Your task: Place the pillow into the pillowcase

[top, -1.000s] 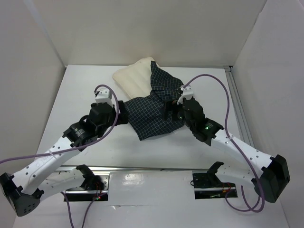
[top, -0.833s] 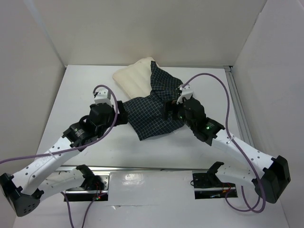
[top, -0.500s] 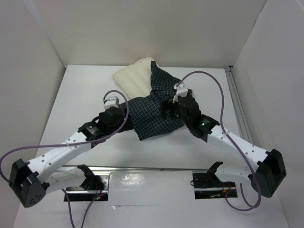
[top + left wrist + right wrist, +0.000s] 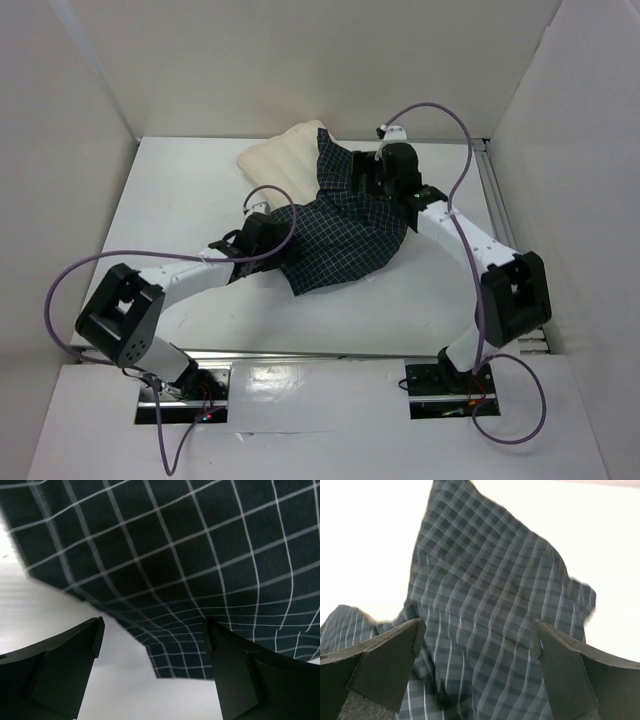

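White walls box in a white tabletop (image 4: 170,200). The left gripper (image 4: 154,630), jaws spread and holding nothing, sits at the left edge of the pillowcase (image 4: 340,240), mid-table. The right gripper (image 4: 477,630), also wide open and empty, hovers over the cloth nearer the far edge. The pillow (image 4: 280,160) lies along the far edge, its right end under the cloth. Pinching both layers together would likely shut the opening.

Probably a lab test cell: white-walled enclosure (image 4: 90,90) around a bare white table (image 4: 180,200).
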`<action>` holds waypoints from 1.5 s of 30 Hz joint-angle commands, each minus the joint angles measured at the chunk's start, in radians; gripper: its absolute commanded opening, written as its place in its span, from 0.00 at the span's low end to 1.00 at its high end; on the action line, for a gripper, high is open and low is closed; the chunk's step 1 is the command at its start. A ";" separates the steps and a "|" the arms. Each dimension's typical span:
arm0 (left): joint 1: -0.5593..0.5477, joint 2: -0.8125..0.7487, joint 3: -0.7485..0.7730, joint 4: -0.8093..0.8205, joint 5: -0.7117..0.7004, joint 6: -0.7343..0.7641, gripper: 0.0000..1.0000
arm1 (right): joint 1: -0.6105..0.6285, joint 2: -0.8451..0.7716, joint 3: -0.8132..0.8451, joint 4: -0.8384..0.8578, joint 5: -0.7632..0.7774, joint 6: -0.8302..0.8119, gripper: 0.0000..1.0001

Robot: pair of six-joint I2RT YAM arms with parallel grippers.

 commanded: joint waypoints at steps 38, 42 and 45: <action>0.105 -0.643 0.624 -0.786 -0.872 -0.055 0.00 | 0.203 0.108 0.588 -0.176 -0.166 0.040 0.04; 0.114 -0.537 0.625 -0.883 -0.898 -0.139 0.00 | 0.215 0.329 0.745 -0.270 -0.245 0.104 0.05; 0.222 -0.421 0.605 -0.923 -0.767 -0.149 0.00 | 0.243 0.519 0.843 -0.224 -0.298 0.077 0.24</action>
